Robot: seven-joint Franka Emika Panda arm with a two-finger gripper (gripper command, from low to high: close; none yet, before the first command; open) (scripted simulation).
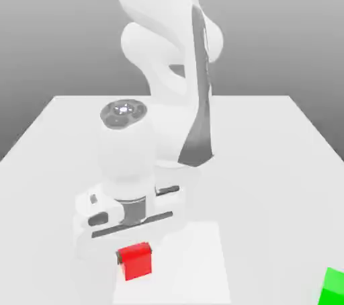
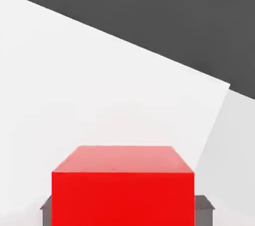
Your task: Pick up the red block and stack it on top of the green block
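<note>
The red block [image 1: 135, 261] lies on the white table [image 1: 269, 162] near its front edge, directly under my white hand. My gripper [image 1: 134, 256] is lowered over it and shut on it. In the hand view the red block [image 2: 123, 187] stands large and close, with a grey finger [image 2: 46, 211] pressed against one side and its partner against the other. The green block [image 1: 333, 287] sits at the exterior view's far right, by the front edge, well apart from the red block and cut off by the frame.
The arm's white base and links [image 1: 168, 48] rise behind the hand at the back middle of the table. Open table surface lies between the red block and the green block. Beyond the table edge, the hand view takes in dark floor [image 2: 174, 16].
</note>
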